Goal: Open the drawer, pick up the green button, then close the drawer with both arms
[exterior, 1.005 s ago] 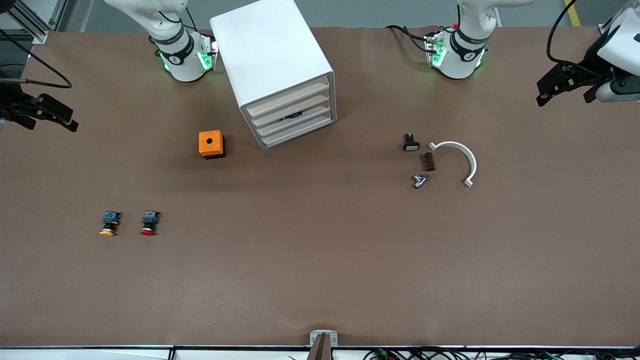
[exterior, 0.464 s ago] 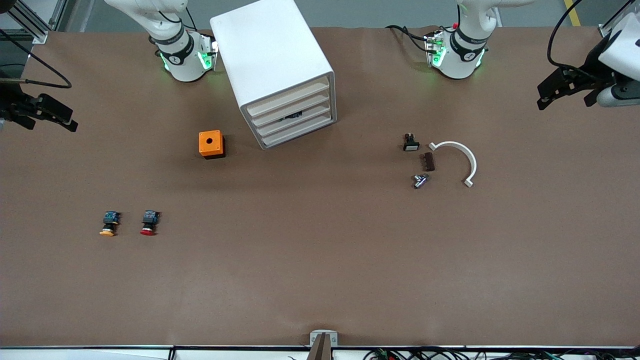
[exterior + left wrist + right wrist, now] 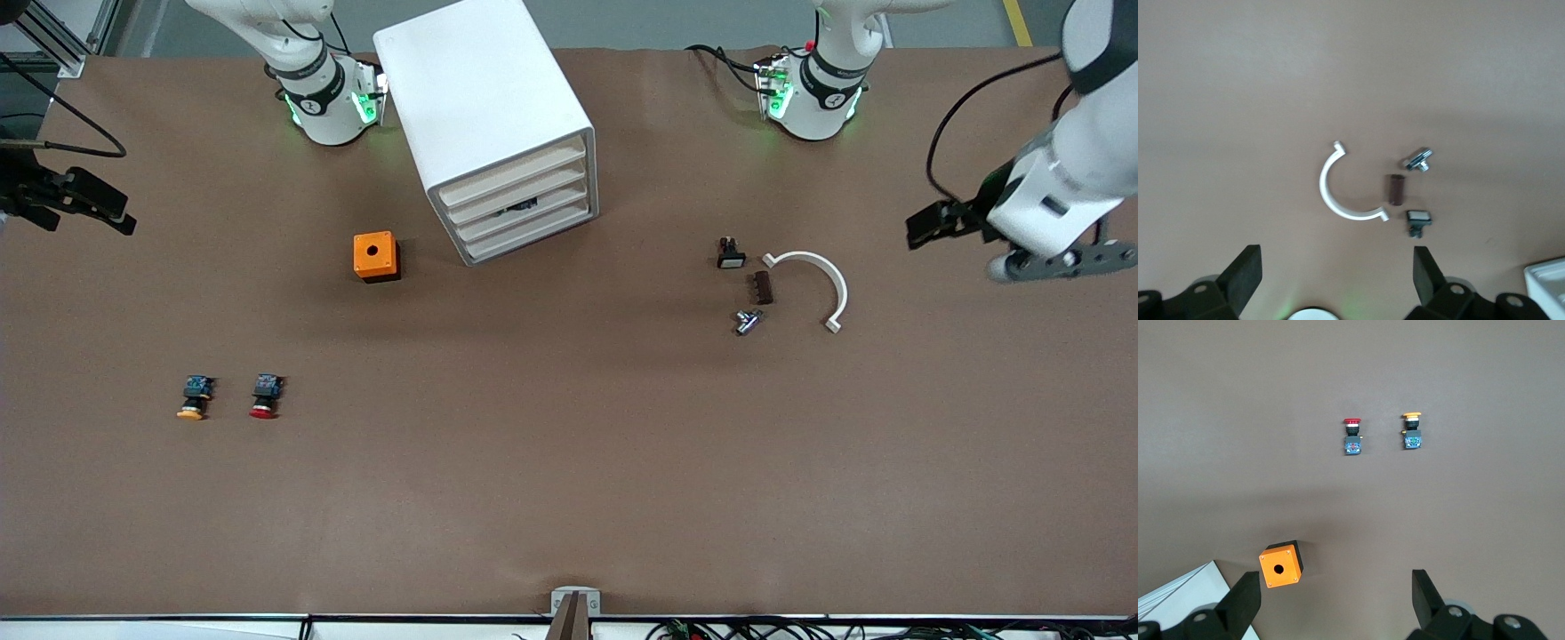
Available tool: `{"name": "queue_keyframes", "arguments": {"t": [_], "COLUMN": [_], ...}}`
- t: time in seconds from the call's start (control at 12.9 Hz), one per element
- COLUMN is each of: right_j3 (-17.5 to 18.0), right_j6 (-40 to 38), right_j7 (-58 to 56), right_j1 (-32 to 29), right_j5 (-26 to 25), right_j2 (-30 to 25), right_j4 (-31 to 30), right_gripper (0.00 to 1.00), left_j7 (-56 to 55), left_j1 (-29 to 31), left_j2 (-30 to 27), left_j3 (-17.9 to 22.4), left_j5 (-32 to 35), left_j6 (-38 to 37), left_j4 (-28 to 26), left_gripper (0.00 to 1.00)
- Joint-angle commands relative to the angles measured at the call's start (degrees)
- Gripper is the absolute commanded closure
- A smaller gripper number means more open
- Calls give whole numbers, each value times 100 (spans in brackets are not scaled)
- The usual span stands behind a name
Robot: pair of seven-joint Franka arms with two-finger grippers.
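The white cabinet [image 3: 484, 116] stands between the two arm bases, and a corner of it shows in both wrist views. All of its cream slat drawers [image 3: 520, 200] are shut. A dark shape shows in a gap between the slats, and the button is hidden. My left gripper [image 3: 929, 224] hangs open and empty over the table at the left arm's end, and its wrist view [image 3: 1337, 273] looks down on several small parts. My right gripper [image 3: 111, 209] waits open and empty over the right arm's end of the table [image 3: 1336, 590].
An orange box [image 3: 376, 256] [image 3: 1280, 565] sits beside the cabinet. A yellow-capped button [image 3: 193, 397] [image 3: 1411, 432] and a red-capped one [image 3: 265, 396] [image 3: 1352, 437] lie nearer the front camera. A white half ring [image 3: 813, 284] [image 3: 1338, 190], brown block [image 3: 761, 287], metal bolt [image 3: 747, 321] and small black part [image 3: 730, 254] lie toward the left arm's end.
My left arm has swung its gripper away from the table's end, toward the half ring and small parts. The right arm has stayed still.
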Motion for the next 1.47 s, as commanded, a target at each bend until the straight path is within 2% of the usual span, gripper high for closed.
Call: {"name": "queue_keyframes", "arguments": {"t": [0.0, 0.15, 0.31, 0.46, 0.54, 0.7, 0.85, 1.08, 1.39], "right_j3": [35, 35, 35, 35, 35, 35, 35, 26, 35], "right_j6": [87, 87, 78, 78, 78, 52, 43, -1, -45], "right_j7": [-215, -225, -216, -216, -216, -199, -198, -128, -355], "right_j1": [-52, -43, -43, -52, -43, -52, -52, -60, -61], "right_j5": [-17, -17, -17, -8, -8, 9, 9, 1, 1], "right_j2": [-129, -129, -129, -121, -121, -112, -103, -42, 485], "right_j4": [-114, -114, -114, -114, -114, -105, -97, 69, 202], "right_gripper": [0, 0, 0, 0, 0, 0, 0, 0, 0], "left_j7": [-1455, -2879, -4513, -6096, -6861, -8346, -9604, -10365, -11138], "left_j1": [-146, -513, -848, -1296, -1463, -2112, -2500, -2704, -3151], "left_j2": [835, 1503, 2267, 2997, 3209, 3552, 3773, 3949, 4274], "left_j3": [-116, -117, -126, -117, -117, -117, -117, -126, -126], "left_j5": [-239, -257, -318, -904, -1203, -1338, -1504, -2521, -3761], "left_j6": [223, 460, 479, 688, 951, 1427, 1516, 1464, 1455], "left_j4": [238, 404, 877, 1204, 1222, 1222, 1214, 1083, 976], "left_gripper": [0, 0, 0, 0, 0, 0, 0, 0, 2]}}
